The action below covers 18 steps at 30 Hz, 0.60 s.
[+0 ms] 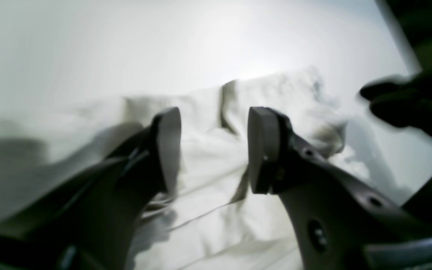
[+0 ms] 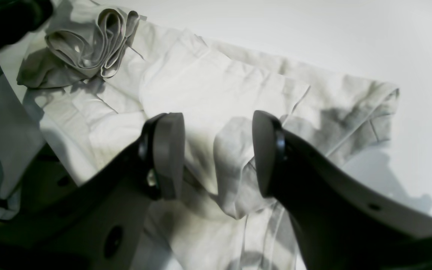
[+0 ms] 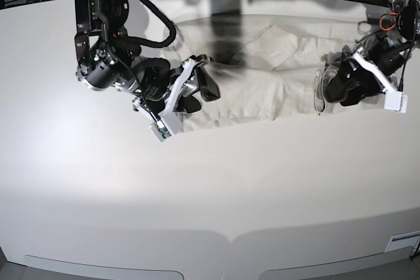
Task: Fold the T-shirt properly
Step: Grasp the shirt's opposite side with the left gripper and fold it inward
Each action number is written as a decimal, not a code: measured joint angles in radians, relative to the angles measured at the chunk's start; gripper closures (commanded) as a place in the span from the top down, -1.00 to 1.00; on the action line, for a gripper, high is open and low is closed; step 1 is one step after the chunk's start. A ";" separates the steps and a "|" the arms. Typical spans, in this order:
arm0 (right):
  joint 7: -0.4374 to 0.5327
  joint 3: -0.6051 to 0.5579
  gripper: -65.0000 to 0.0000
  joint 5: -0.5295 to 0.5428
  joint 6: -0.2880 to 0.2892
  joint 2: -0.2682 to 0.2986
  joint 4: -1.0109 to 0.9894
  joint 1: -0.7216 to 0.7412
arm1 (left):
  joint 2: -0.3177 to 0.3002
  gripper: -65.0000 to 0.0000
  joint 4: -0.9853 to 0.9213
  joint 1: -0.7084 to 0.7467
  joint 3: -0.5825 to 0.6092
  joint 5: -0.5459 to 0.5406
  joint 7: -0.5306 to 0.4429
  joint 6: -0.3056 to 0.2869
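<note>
Both grippers, left gripper [image 1: 214,150] and right gripper [image 2: 218,153], are hovering parted and empty over the T-shirt [image 3: 252,77], risking snagging bunched cloth.

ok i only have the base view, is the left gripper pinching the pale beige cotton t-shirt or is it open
observer: The left wrist view shows the left gripper open, with nothing between its jaws. The pale beige cotton T-shirt lies below it.
operator: and the right one
observer: The right gripper is open too. It sits above a raised fold of cloth without pinching it.
operator: any bunching near the left arm
observer: Yes, the right wrist view shows a rolled clump of fabric at that end of the shirt.
</note>
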 measured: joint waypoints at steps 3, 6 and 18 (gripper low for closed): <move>0.000 0.000 -0.09 0.000 0.000 0.000 0.000 0.000 | -0.043 -0.13 0.084 0.044 -0.094 0.033 -0.005 0.000; 0.000 0.000 -0.09 0.002 0.000 0.000 0.000 0.000 | -0.061 -0.13 0.119 0.097 -0.144 0.066 -0.013 -0.001; -0.019 -0.002 -0.09 0.010 0.000 0.000 0.000 0.000 | -0.036 -0.14 0.115 0.203 -0.002 0.676 -0.460 -0.038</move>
